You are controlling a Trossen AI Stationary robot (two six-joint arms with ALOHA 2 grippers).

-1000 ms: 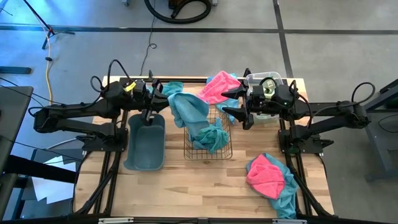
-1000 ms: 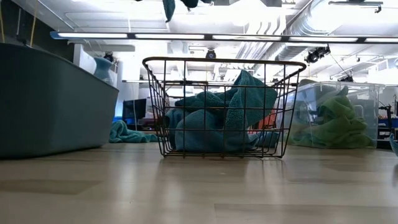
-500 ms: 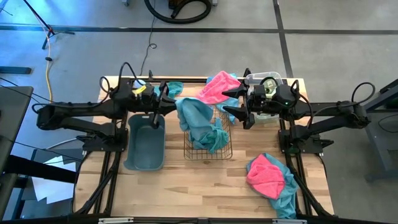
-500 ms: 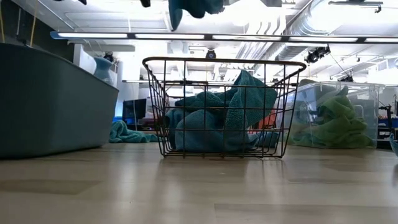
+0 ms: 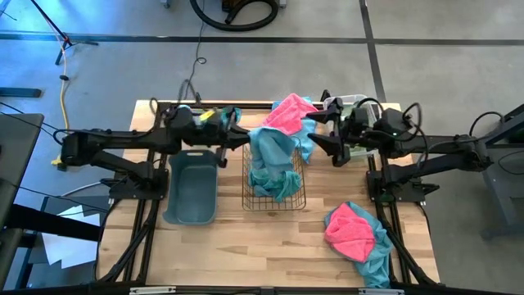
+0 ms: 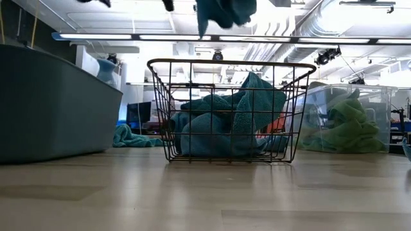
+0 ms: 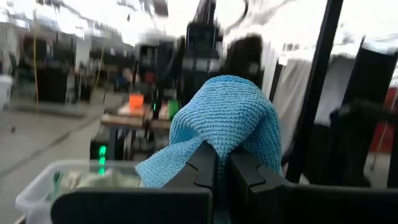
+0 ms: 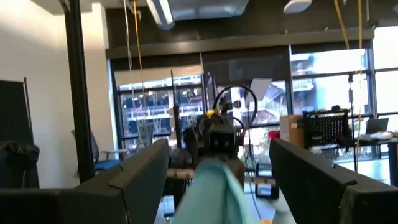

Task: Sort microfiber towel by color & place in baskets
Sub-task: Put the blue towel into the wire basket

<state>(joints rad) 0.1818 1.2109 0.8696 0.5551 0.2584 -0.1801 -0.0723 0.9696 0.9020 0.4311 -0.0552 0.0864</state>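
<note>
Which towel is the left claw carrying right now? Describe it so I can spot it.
Find the wire basket at the table's middle. Above its far half hangs a teal towel, pinched at one end by the shut left claw. Unlike the teal towels lying in the basket, it dangles in the air.

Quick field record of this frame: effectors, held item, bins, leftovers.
left end effector: shut on teal towel, above the wire basket
right end effector: open, empty, beside the clear bin
wire basket: holds teal towels
grey tub: looks empty
clear bin: green towel inside
unsorted: pink and teal pile at the table's front right
</note>
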